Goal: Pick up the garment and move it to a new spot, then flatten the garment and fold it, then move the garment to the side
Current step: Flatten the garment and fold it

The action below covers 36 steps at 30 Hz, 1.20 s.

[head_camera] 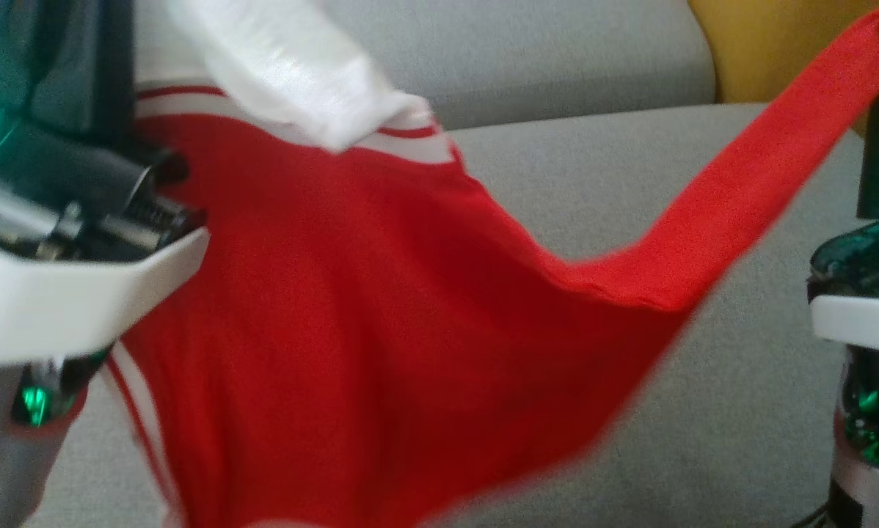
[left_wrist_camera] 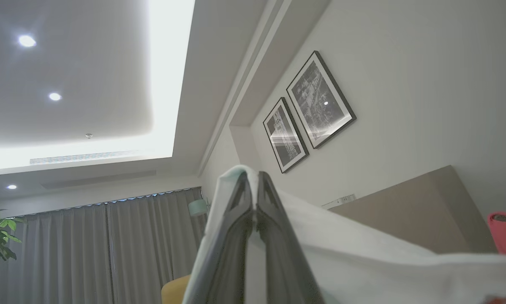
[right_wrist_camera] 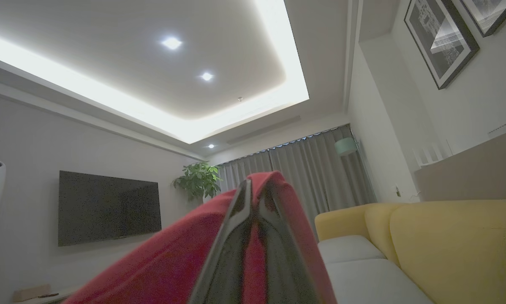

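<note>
A red garment [head_camera: 351, 308] with white trim hangs in the air above a grey sofa [head_camera: 630, 183], slung between the robot's two raised arms. The left gripper [left_wrist_camera: 255, 176] is pinched closed on a white part of the cloth, and the right gripper [right_wrist_camera: 258, 188] is clamped on a red corner, which runs up as a taut strip to the head view's top right. Between the two holds the body sags in a deep curve, and a white sleeve [head_camera: 300, 73] flops forward over the collar edge. Both holds look like thin pinches near the fingertips, so a sharp pull apart could drag an edge free and drop one side. With the cloth hanging lopsided, it may also land bunched or with the sleeve folded under, leaving more to flatten before any fold.
</note>
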### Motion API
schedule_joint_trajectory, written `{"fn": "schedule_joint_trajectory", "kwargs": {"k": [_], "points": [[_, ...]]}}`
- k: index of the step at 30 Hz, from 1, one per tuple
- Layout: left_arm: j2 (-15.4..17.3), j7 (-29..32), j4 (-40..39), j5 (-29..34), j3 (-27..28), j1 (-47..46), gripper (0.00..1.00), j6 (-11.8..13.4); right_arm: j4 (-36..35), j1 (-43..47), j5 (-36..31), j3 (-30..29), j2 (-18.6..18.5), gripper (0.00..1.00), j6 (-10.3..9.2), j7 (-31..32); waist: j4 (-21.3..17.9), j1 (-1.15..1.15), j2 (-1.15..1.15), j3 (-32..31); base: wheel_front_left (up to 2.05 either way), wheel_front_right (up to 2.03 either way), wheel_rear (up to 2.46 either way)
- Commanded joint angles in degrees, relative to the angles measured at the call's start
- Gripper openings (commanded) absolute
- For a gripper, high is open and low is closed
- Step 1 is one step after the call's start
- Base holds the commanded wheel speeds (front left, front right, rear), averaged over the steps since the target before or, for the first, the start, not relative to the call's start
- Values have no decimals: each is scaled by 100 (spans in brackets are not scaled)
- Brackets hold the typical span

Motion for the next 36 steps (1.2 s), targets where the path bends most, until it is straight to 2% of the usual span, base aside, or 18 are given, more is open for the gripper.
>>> {"fn": "schedule_joint_trajectory", "kwargs": {"k": [1, 5, 9, 14, 18, 23, 27, 32, 36], "points": [[182, 99, 55, -8, 170, -387, 0, -67, -196, -287, -89, 92, -33, 0, 22, 153, -59, 0, 0, 111, 0, 0, 0], [200, 237, 514, 48, 5, -851, 0, -276, -62, -506, -138, -45, -33, 0, 22, 395, -150, 0, 0, 493, 0, 0, 0], [148, 285, 1143, 95, -108, -1427, 0, -484, 433, -1119, -241, -182, -33, 0, 22, 487, -216, 0, 0, 1134, 0, 0, 0], [25, 62, 2290, 257, -184, -2490, 0, -832, 1583, -2422, -547, -224, -34, 0, 22, 429, -261, 0, 0, 1886, 0, 0, 0], [-104, -370, 3373, 513, -189, -3467, 0, -1030, 2761, -3719, -983, -243, -43, 0, 22, 135, -276, 0, 0, 2239, 0, 0, 0], [-280, -1090, 4616, 948, -216, -4552, 0, -1040, 4242, -5248, -1428, -271, -45, 0, 22, -588, -247, 0, 0, 2457, 0, 0, 0], [-404, -1683, 5482, 1245, -334, -4995, 0, -1002, 5451, -6014, -1891, -466, -42, 0, 22, -1208, -177, 0, 0, 2707, 0, 0, 0], [-879, -2097, 6241, 1027, -343, -4974, 0, -970, 6638, -6303, -2260, -833, -37, 0, 22, -1763, 2, 0, 0, 3212, 0, 0, 0], [-1219, -2307, 6571, 888, -451, -4568, 0, -1027, 7374, -6082, -2480, -860, -36, 0, 22, -2118, 114, 0, 0, 3495, 0, 0, 0]]}}
